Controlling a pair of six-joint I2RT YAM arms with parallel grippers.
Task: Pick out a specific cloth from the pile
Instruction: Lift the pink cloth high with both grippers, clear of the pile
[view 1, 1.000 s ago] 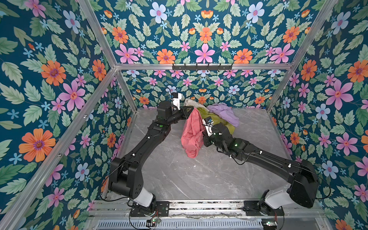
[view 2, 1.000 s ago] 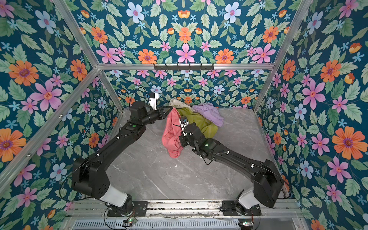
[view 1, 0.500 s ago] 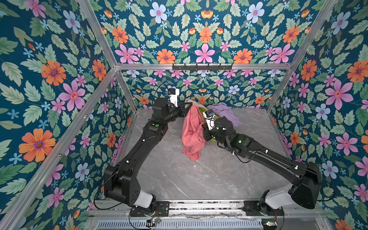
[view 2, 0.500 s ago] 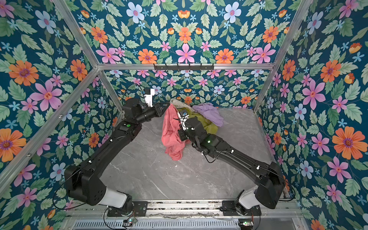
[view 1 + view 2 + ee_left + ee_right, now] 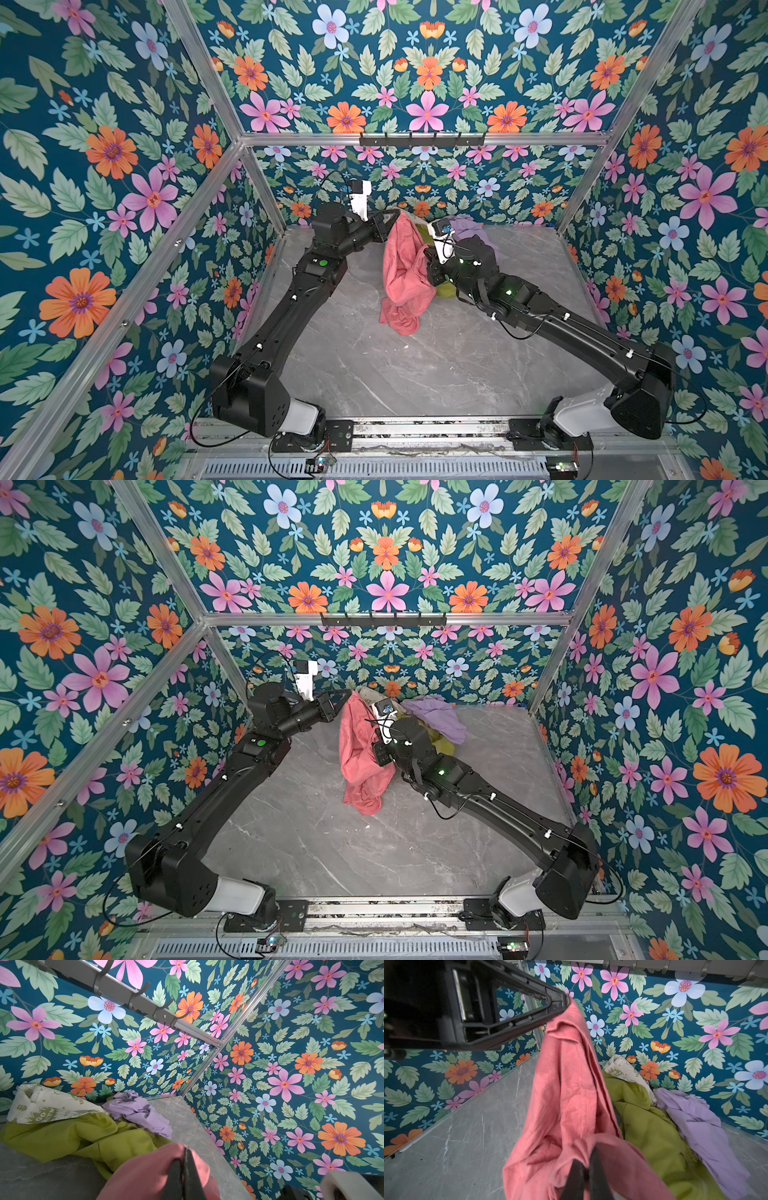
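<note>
The salmon-pink cloth [image 5: 405, 270] [image 5: 361, 750] hangs in a long fold, apart from the pile, with its lower end resting on the table. My left gripper [image 5: 395, 216] [image 5: 185, 1151] is shut on its top corner, as the right wrist view [image 5: 566, 1001] also shows. Lower down, my right gripper [image 5: 428, 266] [image 5: 587, 1157] is shut on a bunch of the same cloth [image 5: 566, 1105]. The pile lies just behind at the back wall: an olive-green cloth [image 5: 650, 1126] [image 5: 62, 1136], a lilac cloth [image 5: 473, 228] [image 5: 141, 1113] and a cream patterned one [image 5: 45, 1105].
A grey marble table [image 5: 395, 374] is boxed in by floral walls on three sides, with aluminium frame posts. A rail of hooks [image 5: 422, 139] runs along the back wall above the pile. Both arms reach in from the front rail.
Both grippers have risen a little with the pink cloth still held. The cloth now hangs longer and straighter, clear of the pile.
</note>
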